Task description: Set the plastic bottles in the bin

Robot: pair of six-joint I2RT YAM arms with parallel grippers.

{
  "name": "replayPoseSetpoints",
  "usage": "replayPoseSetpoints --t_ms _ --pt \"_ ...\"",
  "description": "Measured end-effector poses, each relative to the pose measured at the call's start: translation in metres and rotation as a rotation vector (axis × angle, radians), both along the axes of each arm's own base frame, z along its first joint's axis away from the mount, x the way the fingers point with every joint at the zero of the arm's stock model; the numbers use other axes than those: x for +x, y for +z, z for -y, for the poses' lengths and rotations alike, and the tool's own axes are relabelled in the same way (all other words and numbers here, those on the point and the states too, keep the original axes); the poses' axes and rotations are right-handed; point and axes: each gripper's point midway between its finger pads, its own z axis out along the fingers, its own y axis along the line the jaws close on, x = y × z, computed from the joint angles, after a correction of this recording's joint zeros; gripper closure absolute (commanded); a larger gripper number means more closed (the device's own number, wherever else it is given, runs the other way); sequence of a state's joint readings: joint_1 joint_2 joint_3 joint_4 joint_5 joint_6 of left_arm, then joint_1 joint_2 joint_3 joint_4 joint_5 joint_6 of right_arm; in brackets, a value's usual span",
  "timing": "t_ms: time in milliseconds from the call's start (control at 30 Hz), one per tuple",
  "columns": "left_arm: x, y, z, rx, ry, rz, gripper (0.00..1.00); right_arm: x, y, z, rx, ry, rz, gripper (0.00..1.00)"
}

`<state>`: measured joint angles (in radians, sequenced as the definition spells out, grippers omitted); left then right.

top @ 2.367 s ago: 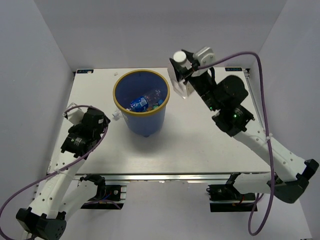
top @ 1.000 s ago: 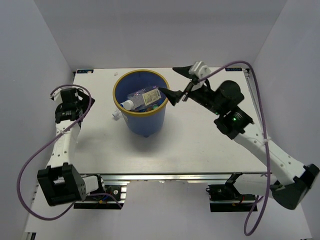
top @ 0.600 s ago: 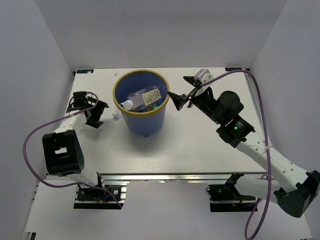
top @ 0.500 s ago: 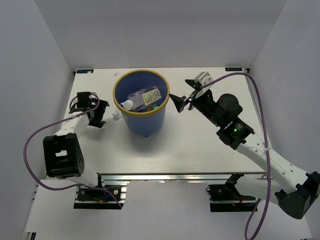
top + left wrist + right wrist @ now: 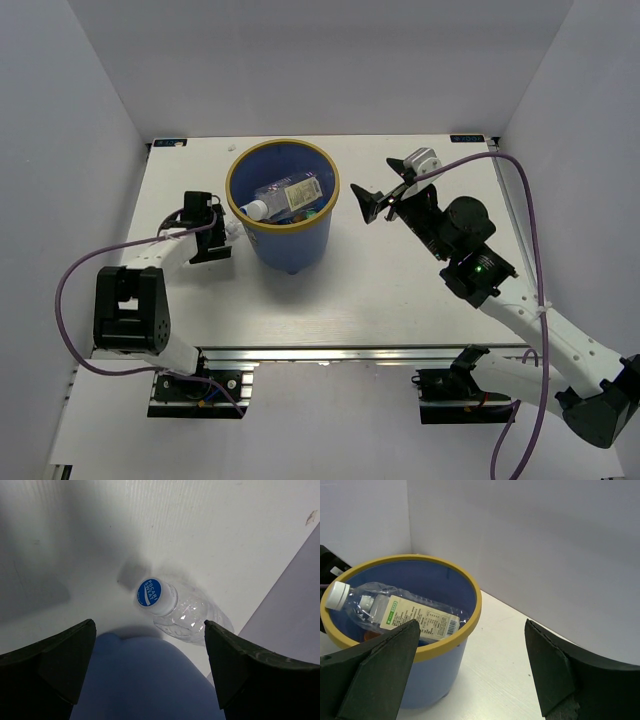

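The blue bin [image 5: 283,229] with its yellow-tan rim stands at the table's middle back. Inside lies a larger clear bottle [image 5: 290,194] with a pale label, on top of other bottles that are mostly hidden. The right wrist view shows that same bottle [image 5: 400,611] and the bin [image 5: 470,587]. A small clear bottle [image 5: 187,620] with a blue cap lies on the table against the bin's left side [image 5: 145,680]. My left gripper [image 5: 224,234] is open beside the bin, its jaws empty and the bottle just beyond them. My right gripper [image 5: 363,203] hangs open and empty right of the rim.
White walls close in the table on the left, back and right. The left arm's purple cable loops over the table's left edge [image 5: 75,270]. The right arm stretches diagonally across the right half of the table [image 5: 470,260].
The right gripper dropped the larger bottle into the bin and has drawn back to the right. The left arm swung from the table's left side in toward the bin and the small bottle.
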<state>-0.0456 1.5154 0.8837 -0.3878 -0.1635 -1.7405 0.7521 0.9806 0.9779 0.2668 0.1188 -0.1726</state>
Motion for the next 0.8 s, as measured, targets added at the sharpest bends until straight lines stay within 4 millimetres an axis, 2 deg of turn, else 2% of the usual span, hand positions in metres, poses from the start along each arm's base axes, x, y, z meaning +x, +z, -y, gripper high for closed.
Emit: replayPoseSetpoints --t_ms 133,333,667,800 --pt "0.005 -0.010 0.006 -0.019 0.032 -0.021 0.02 0.003 -0.002 0.002 -0.001 -0.019 0.006 0.11" --pt "0.006 -0.039 0.012 -0.036 0.057 -0.091 0.02 0.004 -0.004 0.005 -0.004 -0.035 0.011 0.11" --pt "0.023 -0.040 0.011 -0.034 0.135 -0.066 0.08 0.001 0.000 0.009 0.015 -0.039 0.031 0.11" --pt "0.040 -0.039 0.015 -0.046 0.149 -0.048 0.09 0.001 0.000 0.009 0.016 -0.039 0.032 0.11"
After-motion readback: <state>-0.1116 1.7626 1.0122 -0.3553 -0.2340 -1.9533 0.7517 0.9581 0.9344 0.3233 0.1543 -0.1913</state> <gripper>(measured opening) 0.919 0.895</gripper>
